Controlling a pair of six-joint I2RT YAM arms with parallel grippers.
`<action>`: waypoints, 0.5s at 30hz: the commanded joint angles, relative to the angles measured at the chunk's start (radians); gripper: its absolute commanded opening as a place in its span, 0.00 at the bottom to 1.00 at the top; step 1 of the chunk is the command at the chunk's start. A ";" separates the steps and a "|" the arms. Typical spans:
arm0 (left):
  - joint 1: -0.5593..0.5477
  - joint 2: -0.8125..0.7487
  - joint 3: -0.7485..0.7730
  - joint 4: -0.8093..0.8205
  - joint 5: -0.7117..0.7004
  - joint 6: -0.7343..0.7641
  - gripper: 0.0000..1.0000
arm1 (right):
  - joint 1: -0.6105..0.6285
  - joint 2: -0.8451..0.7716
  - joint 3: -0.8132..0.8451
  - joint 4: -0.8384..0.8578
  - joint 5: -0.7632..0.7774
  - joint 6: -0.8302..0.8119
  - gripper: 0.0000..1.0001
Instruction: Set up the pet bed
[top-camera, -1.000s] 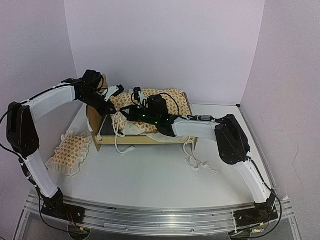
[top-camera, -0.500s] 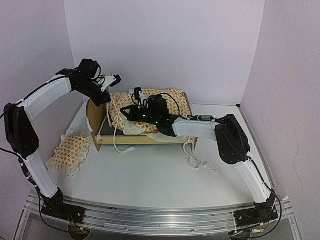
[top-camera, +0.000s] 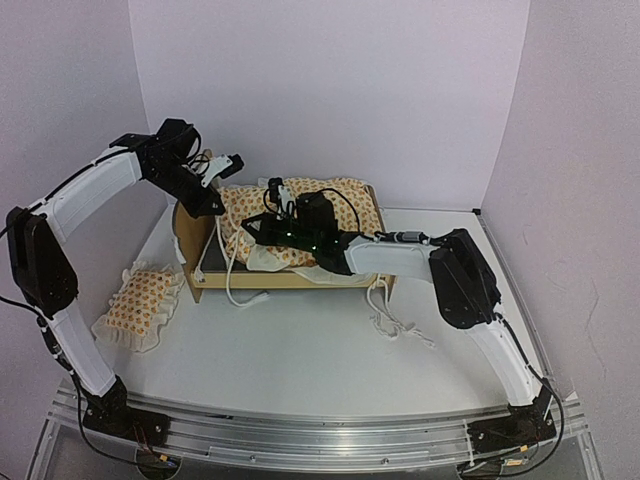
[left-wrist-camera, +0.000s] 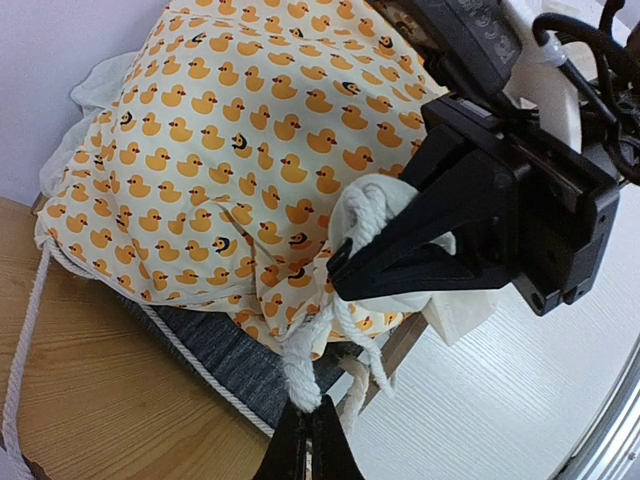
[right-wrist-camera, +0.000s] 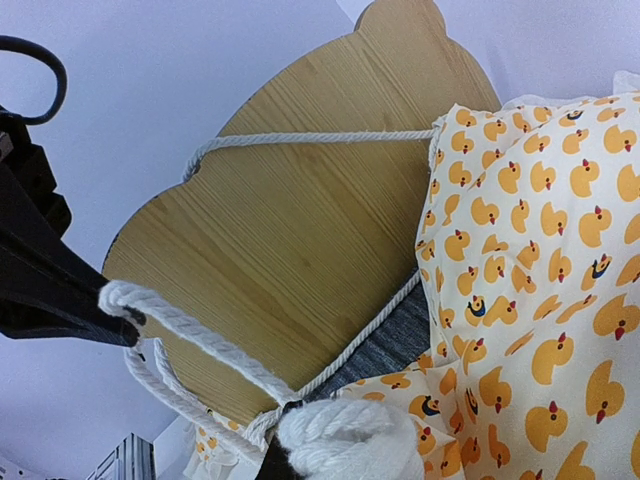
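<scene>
Lilac walls (top-camera: 330, 90) back a white surface (top-camera: 300, 350). Toward its rear left sits the bed frame (top-camera: 290, 281), with its headboard (right-wrist-camera: 290, 230) at the left end. Duck-print bedding (top-camera: 310, 200) is heaped on the frame, leaving part of the grey base (left-wrist-camera: 215, 350) bare. White cord (left-wrist-camera: 300, 375) trails from the bedding across the headboard. Left fingers (left-wrist-camera: 295, 450) are clenched on the cord at the bedding's corner. Right fingers (top-camera: 250, 222) pinch a cord loop over the bedding. The pillow (top-camera: 140, 300) lies on the surface, left of the frame.
</scene>
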 joint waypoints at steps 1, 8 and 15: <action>0.001 -0.060 0.046 -0.045 0.051 -0.025 0.00 | 0.001 -0.067 0.014 0.028 -0.008 -0.014 0.00; 0.000 -0.069 -0.062 -0.002 0.044 -0.020 0.00 | 0.002 -0.063 0.025 0.026 -0.010 -0.014 0.00; 0.000 -0.051 -0.155 0.073 0.030 -0.008 0.00 | 0.002 -0.062 0.019 0.027 -0.009 -0.011 0.00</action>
